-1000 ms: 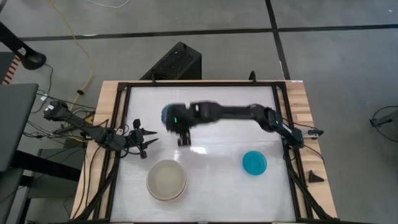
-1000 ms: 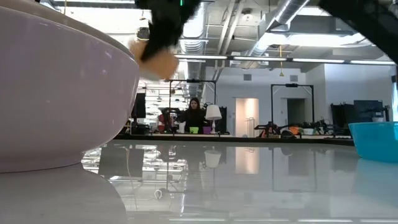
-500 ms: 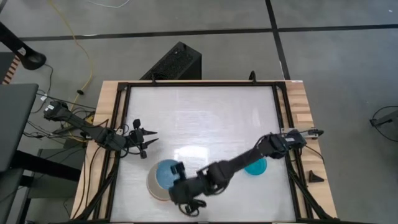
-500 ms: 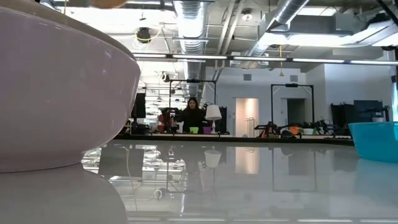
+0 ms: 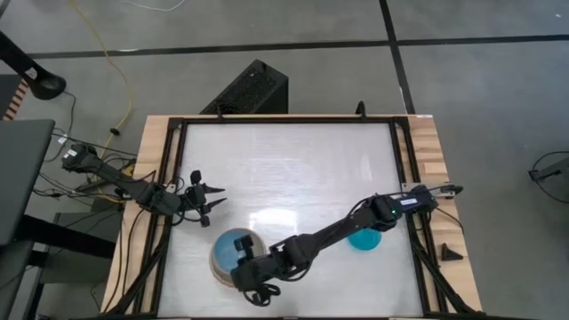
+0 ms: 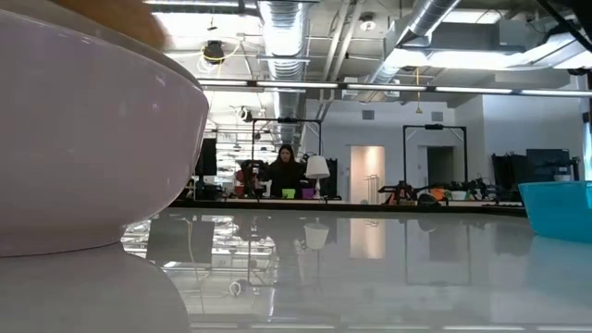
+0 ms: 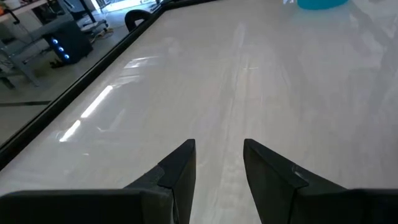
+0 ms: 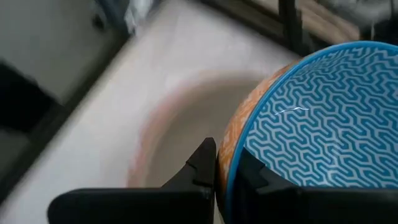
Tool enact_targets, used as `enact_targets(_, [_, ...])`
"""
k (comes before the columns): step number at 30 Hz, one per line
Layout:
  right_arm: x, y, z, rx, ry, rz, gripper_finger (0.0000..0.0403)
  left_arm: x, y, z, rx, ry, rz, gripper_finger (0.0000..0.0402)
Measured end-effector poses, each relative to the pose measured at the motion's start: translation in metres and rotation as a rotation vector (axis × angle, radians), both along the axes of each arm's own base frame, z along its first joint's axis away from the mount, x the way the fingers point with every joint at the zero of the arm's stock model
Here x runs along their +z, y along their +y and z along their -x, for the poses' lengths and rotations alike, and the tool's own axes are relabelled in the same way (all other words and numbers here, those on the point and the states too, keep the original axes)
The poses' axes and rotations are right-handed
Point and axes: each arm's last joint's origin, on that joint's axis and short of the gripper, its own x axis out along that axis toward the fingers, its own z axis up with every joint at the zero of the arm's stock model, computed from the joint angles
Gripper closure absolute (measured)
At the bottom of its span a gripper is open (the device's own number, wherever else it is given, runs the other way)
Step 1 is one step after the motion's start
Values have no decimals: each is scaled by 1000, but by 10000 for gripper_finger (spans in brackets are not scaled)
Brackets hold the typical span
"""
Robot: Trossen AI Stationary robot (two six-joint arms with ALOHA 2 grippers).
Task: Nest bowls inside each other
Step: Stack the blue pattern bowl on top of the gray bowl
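My right gripper point(image 5: 245, 265) is shut on a small bowl point(image 5: 234, 248), blue-patterned inside and orange outside, over the near left of the table. It hangs over a large cream-white bowl point(image 5: 216, 260) that sits inside a pink one point(image 6: 92, 139). The small bowl's orange underside point(image 6: 120, 14) shows just above the big bowl's rim. A teal bowl point(image 5: 364, 238) stands on the table at the near right, partly hidden by my right arm. At the table's left edge my left gripper point(image 5: 213, 197) waits open with nothing between its fingers point(image 7: 180, 168). My right gripper pinches the small bowl's rim point(image 8: 238, 138). One finger point(image 8: 252, 174) is inside the bowl and the other point(image 8: 200, 167) is on the orange outer wall. The fingers slant down from the table's near right side. The bowl is lifted over the large bowls.
Black rails point(image 5: 404, 178) frame the white tabletop, and the far half of it lies bare. My right arm point(image 5: 329, 236) stretches across the near half. A person point(image 6: 287, 171) stands far off in the room behind.
My right gripper has swung from the far middle of the table to the near left and sunk a little, carrying the small bowl. The bowl is now over the stacked large bowls. Most of the move came early, and the hold stayed shut.
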Motion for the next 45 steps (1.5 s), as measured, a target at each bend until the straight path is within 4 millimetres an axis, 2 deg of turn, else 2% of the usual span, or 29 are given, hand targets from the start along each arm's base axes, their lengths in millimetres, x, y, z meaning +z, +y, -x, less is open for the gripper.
enact_targets(2, [1,2,-2,12,-30,-16,359,0,0,0,1,0,0,276])
enact_targets(8, [-14,2,-5,25,31,-26,358,-1,0,0,1,12,-6,276])
enact_targets(14, [-10,-4,-8,2,6,-54,358,-1,0,0,2,12,-6,276])
enact_targets(27, [-21,-23,-11,-30,117,-100,358,-1,0,0,2,13,-6,276])
enact_targets(36, [-22,-27,-12,27,157,-156,356,-1,0,0,2,13,-7,276])
enact_targets(45, [-22,-27,-12,23,151,-162,308,-1,0,0,2,13,-7,276])
